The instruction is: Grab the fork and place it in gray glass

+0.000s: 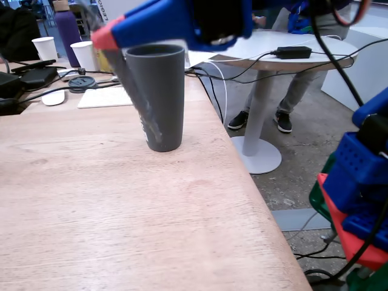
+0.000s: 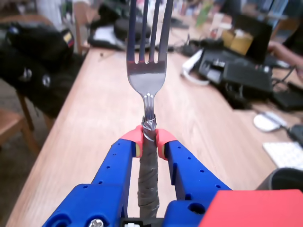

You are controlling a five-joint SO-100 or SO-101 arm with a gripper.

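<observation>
Clamped on the fork (image 2: 147,71), the blue claw (image 2: 149,140) pinches the top of the wrapped handle between its red-tipped fingers (image 2: 133,141), tines pointing away from the wrist camera. In the fixed view the claw (image 1: 109,37) hangs blurred just above the rim of the gray glass (image 1: 157,97), and the fork's handle (image 1: 138,97) slants down in front of the glass. That glass stands upright on the wooden desk (image 1: 121,212), with two white paper cups (image 1: 45,47) well behind it.

Even, bright indoor light; soft shadows; claw (image 1: 108,37) motion-blurred; wrist-view background defocused
</observation>
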